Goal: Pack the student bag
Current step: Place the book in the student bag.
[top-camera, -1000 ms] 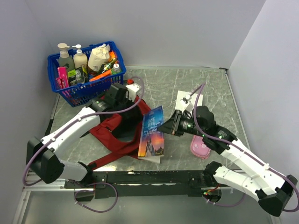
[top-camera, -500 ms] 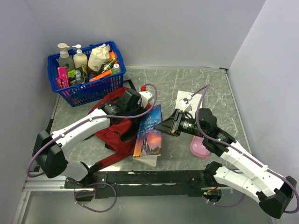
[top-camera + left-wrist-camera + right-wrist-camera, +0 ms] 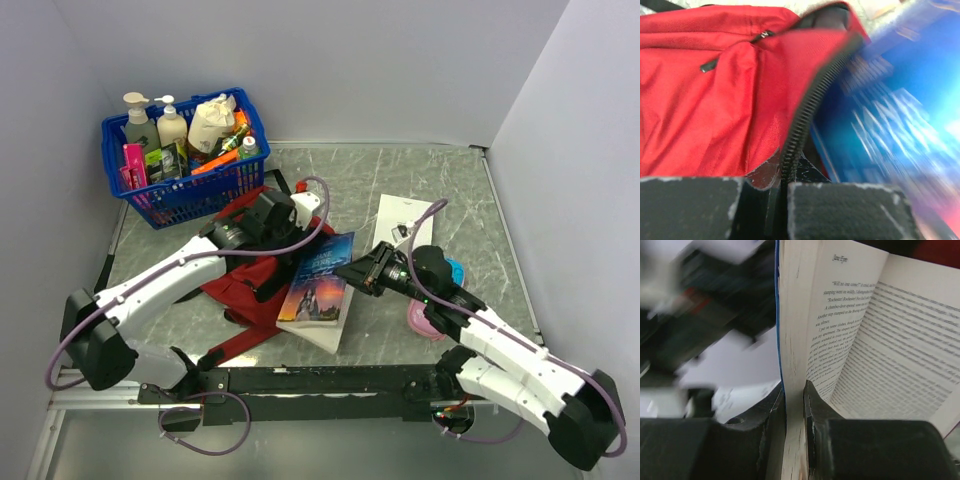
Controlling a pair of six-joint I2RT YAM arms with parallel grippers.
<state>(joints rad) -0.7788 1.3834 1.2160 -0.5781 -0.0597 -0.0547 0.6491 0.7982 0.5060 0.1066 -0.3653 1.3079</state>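
Left hand (image 3: pixel 767 187) pinches bag (image 3: pixel 705 100) (right (image 3: pixel 795 405) — book (image 3: pixel 880 340))

The blurred book (image 3: pixel 890 115) and student bag (image 3: pixel 700 100) run past the edges.

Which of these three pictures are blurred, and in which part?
Left wrist: the book at right is smeared, the student bag sharper. Right wrist: the upper left is blurred, the printed pages are legible. Top external: sharp, evenly lit.

Left pincer (image 3: pixel 766 189) and right pincer (image 3: pixel 792 412) both clamped tight
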